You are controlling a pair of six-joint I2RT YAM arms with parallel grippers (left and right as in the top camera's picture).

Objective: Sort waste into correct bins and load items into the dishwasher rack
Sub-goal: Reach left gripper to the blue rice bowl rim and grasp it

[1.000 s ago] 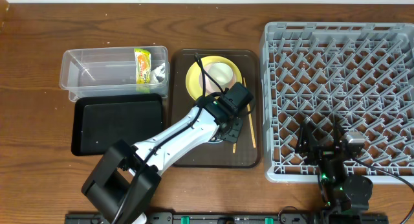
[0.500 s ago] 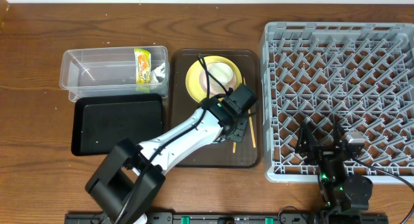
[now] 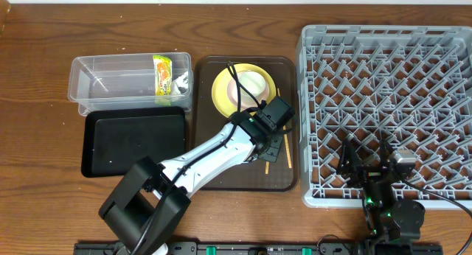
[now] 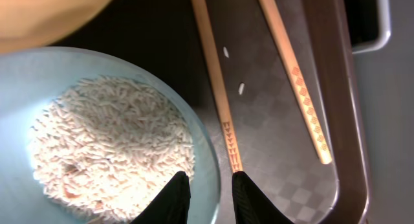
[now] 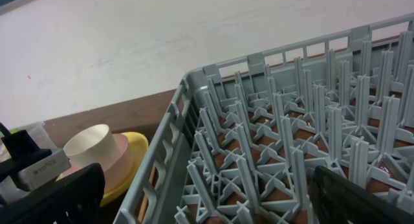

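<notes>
1. The large square grey plastic dishwasher rack (image 3: 383, 85) sits at the right with nothing loaded. The right gripper (image 3: 365, 148) hangs over its near corner, jaws wide and holding nothing.
2. The dark brown rectangular serving tray (image 3: 276, 177) carries the unsorted dishes.
3. On it, the round light blue bowl (image 4: 26, 75) holds loose white rice grains (image 4: 110, 146). The left gripper (image 4: 210, 199) straddles its rim, jaws narrow; I cannot tell whether they pinch it.
4. The step in hand looks like taking the bowl. Next it needs a firm pinch, a level lift, and the rice tipped into a bin.
5. The thin wooden chopsticks (image 4: 217, 88) lie just beside the bowl.
</notes>
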